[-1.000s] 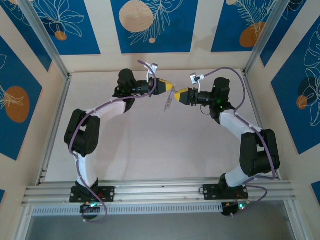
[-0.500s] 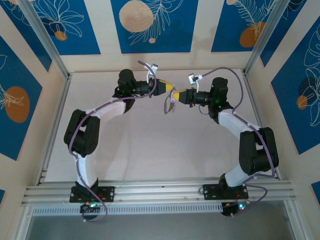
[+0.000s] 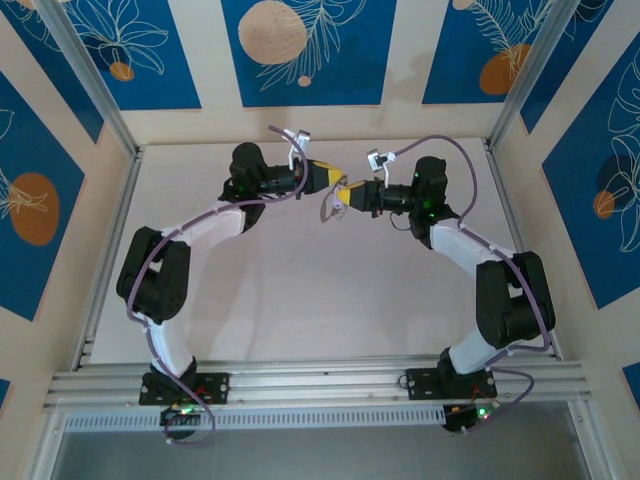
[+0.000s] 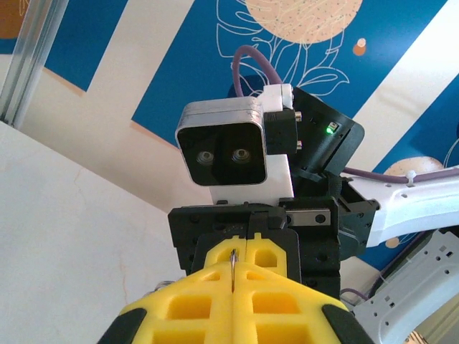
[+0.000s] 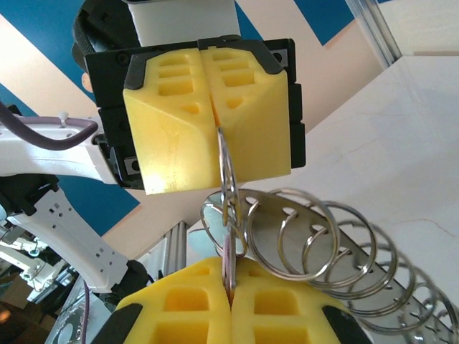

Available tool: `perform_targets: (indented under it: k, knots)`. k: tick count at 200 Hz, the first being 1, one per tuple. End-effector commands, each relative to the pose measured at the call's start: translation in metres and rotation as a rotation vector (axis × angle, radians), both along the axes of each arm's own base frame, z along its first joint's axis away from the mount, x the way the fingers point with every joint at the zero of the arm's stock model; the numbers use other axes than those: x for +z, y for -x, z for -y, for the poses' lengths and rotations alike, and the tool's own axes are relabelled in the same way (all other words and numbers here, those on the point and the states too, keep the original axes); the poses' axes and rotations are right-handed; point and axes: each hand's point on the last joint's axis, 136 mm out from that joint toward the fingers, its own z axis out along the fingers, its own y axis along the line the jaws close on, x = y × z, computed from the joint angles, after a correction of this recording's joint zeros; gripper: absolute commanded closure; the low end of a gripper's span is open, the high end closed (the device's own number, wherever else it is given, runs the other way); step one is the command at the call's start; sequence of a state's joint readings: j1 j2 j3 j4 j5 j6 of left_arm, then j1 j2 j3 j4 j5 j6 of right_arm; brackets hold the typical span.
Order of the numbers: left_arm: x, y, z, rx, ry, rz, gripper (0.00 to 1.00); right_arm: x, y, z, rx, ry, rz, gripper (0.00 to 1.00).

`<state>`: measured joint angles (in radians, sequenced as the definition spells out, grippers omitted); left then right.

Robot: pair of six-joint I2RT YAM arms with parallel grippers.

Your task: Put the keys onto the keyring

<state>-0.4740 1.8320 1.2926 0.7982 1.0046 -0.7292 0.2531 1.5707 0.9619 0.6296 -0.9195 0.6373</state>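
Pale tabletop (image 3: 300, 300), boxed by cream walls hung with blue floral panels (image 3: 300, 50). Item one: keyring (image 5: 224, 154), a thin metal loop held in the air over the table's 12 o'clock zone and seen edge-on from the right wrist. Attached to it is a row of overlapping silver rings (image 5: 323, 236), fanning toward 4 o'clock in that view. Item two: key (image 5: 229, 261), only its lilac head showing, overlapping the loop at 6 o'clock; cannot tell if it is threaded. Holding the loop's 12 o'clock end is the left gripper (image 5: 214, 123), yellow fingers clamped together on it. Opposite, nose to nose, is the right gripper (image 5: 231, 297), fingers pressed together on the key's head.
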Motion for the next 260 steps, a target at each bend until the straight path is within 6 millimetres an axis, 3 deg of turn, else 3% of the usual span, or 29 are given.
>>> perform_targets:
  k: [1,103,146,187,235,260]
  knots:
    - [0.032,0.011,-0.002,0.03,0.05,0.108,1.0,-0.01,0.0,-0.009,0.016,0.006,-0.041,1.0]
    - [0.042,0.013,-0.013,0.117,0.1,0.123,1.0,-0.028,-0.016,-0.008,-0.076,0.007,-0.094,1.0]
    - [0.042,0.011,-0.016,0.16,0.147,0.098,1.0,-0.026,-0.026,-0.004,-0.125,-0.032,-0.108,1.0]
    - [0.038,0.012,-0.011,0.166,0.164,0.083,1.0,-0.02,-0.022,-0.018,-0.076,-0.046,-0.102,1.0]
    - [0.035,0.012,-0.006,0.17,0.17,0.078,1.0,-0.006,-0.004,-0.046,0.017,-0.048,-0.066,1.0]
    - [0.033,0.013,-0.005,0.166,0.167,0.073,1.0,-0.008,-0.007,-0.044,0.003,-0.036,-0.071,1.0]
